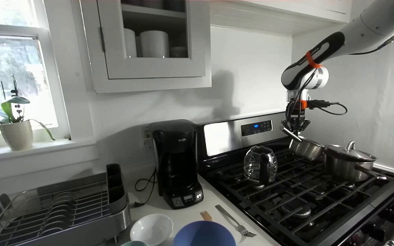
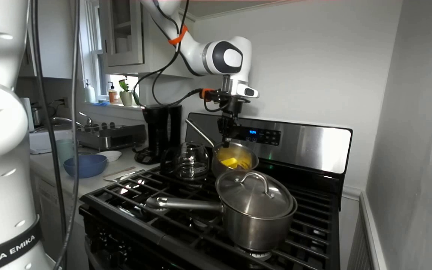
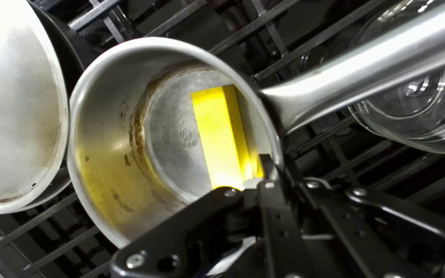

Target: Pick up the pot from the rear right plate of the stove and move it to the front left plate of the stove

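Pinching pot (image 3: 168, 129) by rim in gripper (image 3: 280, 168) — reads "ANKA EMIKA" on arm (image 2: 4, 204), lower left in an exterior view.

Shiny metal pot (image 1: 304, 149), glass carafe (image 1: 252, 165)

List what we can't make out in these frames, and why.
Lidded pot, contents: under its lid, all views.
Saucepan, lower wall: partly behind the lidded pot, in an exterior view.
Yellow block, near end: behind the gripper, wrist view.
Display digits: too blurred in both exterior views.
Blue bowl, lower part: cut off by bottom edge, in an exterior view.
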Motion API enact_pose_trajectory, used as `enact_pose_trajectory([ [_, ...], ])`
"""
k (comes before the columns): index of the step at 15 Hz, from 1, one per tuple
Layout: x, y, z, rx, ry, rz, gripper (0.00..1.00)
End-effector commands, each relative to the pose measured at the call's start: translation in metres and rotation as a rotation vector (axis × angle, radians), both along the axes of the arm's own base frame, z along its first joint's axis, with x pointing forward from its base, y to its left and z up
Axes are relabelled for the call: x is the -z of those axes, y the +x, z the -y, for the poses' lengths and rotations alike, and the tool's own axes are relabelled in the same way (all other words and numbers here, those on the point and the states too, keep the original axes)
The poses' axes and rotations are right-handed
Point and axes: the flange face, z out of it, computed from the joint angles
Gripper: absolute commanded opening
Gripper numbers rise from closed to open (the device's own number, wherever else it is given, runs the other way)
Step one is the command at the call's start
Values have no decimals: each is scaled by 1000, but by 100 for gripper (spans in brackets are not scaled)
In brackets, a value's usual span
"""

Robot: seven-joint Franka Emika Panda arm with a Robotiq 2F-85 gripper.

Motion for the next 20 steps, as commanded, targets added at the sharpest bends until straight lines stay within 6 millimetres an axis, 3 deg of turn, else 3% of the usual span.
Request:
enact_pose_trajectory([
  [1, -1, 4, 4, -35, 56, 31, 4],
  [13, 14, 7, 15, -118, 183, 70, 4],
  [20, -29, -9, -7, -180, 252, 193, 3],
])
